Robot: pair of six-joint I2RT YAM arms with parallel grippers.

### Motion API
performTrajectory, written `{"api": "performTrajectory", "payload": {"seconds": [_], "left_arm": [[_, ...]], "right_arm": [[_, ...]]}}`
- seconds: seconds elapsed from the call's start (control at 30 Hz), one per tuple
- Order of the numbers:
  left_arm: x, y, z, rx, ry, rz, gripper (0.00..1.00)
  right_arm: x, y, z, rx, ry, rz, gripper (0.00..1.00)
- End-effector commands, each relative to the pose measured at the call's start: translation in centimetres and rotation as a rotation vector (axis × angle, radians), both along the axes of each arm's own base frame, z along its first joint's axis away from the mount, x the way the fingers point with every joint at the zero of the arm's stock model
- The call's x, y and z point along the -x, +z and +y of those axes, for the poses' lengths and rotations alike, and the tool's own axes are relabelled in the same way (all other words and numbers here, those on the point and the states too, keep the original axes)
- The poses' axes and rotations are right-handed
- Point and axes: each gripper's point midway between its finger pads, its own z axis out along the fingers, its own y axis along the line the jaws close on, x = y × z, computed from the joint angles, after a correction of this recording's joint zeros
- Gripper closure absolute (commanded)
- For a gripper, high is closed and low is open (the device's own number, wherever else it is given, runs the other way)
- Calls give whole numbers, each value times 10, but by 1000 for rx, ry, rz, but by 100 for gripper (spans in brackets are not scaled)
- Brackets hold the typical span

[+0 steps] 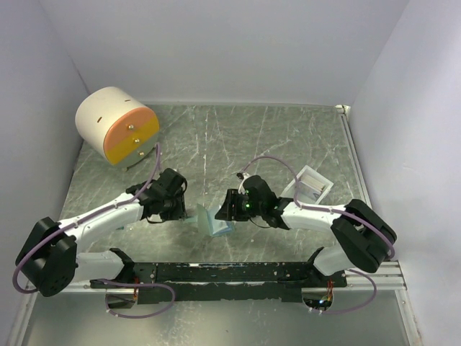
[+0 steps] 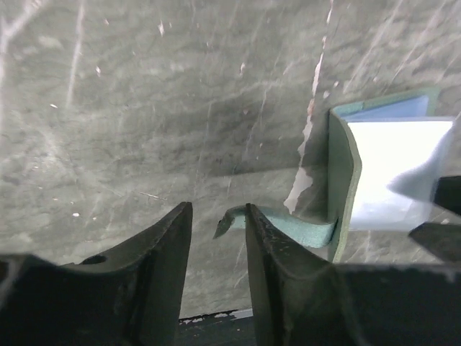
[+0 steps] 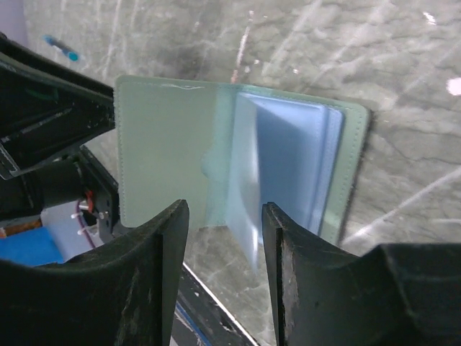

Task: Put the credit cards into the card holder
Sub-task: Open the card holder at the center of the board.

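Note:
The card holder (image 1: pixel 214 222) stands open on the table between my two grippers, sage green outside and pale blue inside. In the right wrist view the card holder (image 3: pixel 166 151) faces me with its blue pockets (image 3: pixel 288 158) spread, and one pale leaf reaches between my fingers. My right gripper (image 3: pixel 222 216) is open just in front of it. In the left wrist view the card holder (image 2: pixel 344 180) is edge-on at the right and its snap strap (image 2: pixel 288 222) runs behind my right finger. My left gripper (image 2: pixel 218 216) is open, with the strap's tip in the gap. No credit card shows clearly.
A small white tray (image 1: pixel 311 186) lies just beyond the right forearm and holds thin things with dark lines. The round cream-and-orange drawer cabinet (image 1: pixel 119 126) stands at the back left. The dark rail (image 1: pixel 230 274) runs along the near edge.

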Motion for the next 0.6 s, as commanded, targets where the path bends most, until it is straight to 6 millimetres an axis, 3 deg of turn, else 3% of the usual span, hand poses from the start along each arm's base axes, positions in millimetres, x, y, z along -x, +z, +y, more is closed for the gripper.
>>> {"api": "performTrajectory", "payload": {"seconds": [0.0,0.07,0.2,0.3,0.57], "left_arm": [[-24,34,10,-58,49,-97,51],[-27,45,7,-46,34,-113,47],[-20,67,-19,109,-35,-118,44],[-16,79,-22,169,-23,-141,41],[-15,88,-30,249,-57,-160,31]], "right_arm": [[3,21,21,-126,47,-18,54],[6,28,27,-162,70,-17,54],[13,38,39,-225,109,-23,54],[13,36,45,-217,121,-33,54],[10,35,64,-221,161,-54,54]]}}
